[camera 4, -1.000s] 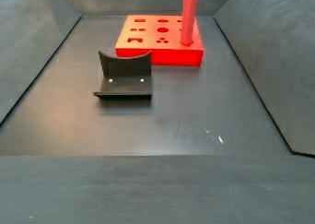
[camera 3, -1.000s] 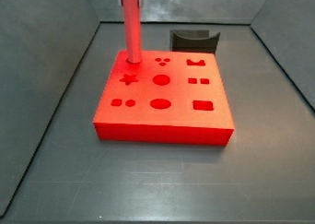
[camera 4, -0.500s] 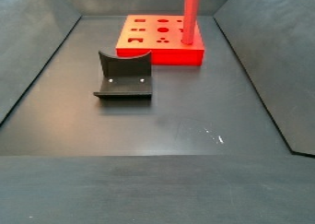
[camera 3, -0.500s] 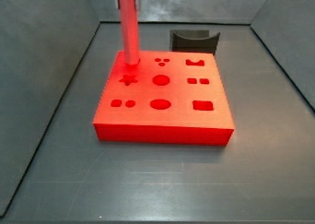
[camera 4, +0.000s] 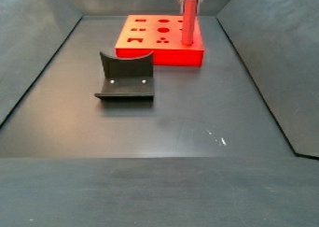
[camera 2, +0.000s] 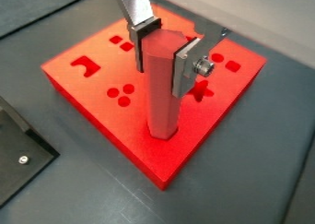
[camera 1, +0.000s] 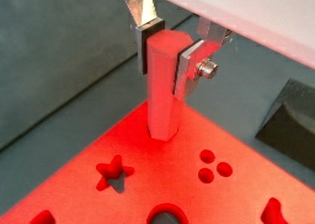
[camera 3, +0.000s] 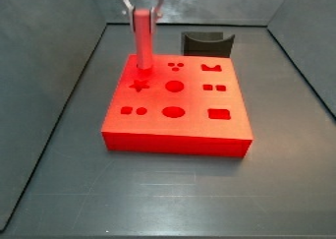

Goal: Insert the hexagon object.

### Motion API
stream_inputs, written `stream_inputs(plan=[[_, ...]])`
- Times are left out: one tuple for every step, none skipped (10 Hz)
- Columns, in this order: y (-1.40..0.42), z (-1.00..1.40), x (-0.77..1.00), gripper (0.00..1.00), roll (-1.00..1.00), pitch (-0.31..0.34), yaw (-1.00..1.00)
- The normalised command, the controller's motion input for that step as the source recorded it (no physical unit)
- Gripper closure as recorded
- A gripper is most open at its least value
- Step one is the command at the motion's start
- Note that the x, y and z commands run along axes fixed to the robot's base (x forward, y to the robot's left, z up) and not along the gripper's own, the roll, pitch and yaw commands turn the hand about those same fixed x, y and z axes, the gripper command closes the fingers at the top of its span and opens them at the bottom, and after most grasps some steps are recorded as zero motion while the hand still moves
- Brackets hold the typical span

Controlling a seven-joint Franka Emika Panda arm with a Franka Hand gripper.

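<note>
While gripper (camera 1: 170, 45) hangs over red block's (camera 2: 87, 85) corner, jaws clamp top of hexagon object (camera 1: 165, 89), silver plates flat on opposite faces. Peg upright, foot at corner hole, seemingly partly in. High grip likely keeps fingers clear. Fixture (camera 4: 125, 78) well apart.

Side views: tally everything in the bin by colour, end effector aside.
Red: 2, the hexagon object, held upright between the end effector fingers with its lower end at the block, and the red block with shaped holes.
Dark: 1, the fixture.
Total: 3.
</note>
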Motion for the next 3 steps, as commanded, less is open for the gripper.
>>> stream_inputs(plan=[[0.00,-1.00,0.19,1.00,0.04,-0.069,0.00],[0.00,-1.00,0.07,1.00,0.01,-0.096,0.00],[0.00,0.00,0.00,1.00,0.00,0.000,0.00]])
